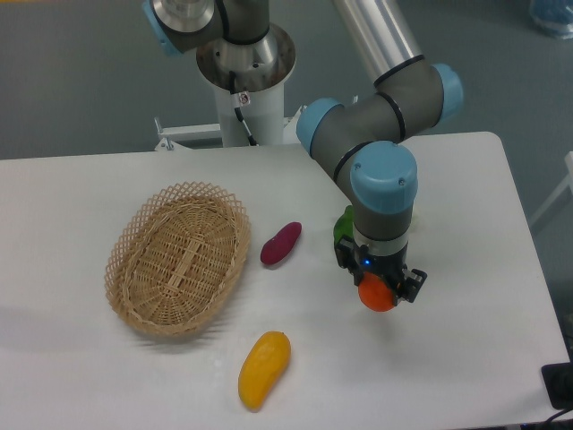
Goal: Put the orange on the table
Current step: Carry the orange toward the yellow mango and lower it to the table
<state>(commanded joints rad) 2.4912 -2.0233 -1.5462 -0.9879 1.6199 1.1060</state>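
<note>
The arm reaches down over the right of the desk (466,233), wrist vertical. Its jaws are clamped on the orange (377,294), low over the desk, right of the purple fruit (281,243).

The table (107,376) is plain white. The basket (178,258) on the left is tan wicker with an open lattice rim. The orange (377,294) is bright orange, the nearer long fruit (263,368) yellow-orange, the small one (280,244) dark purple-red, and another (344,223) green. The arm (380,125) is grey with light-blue caps.
</note>
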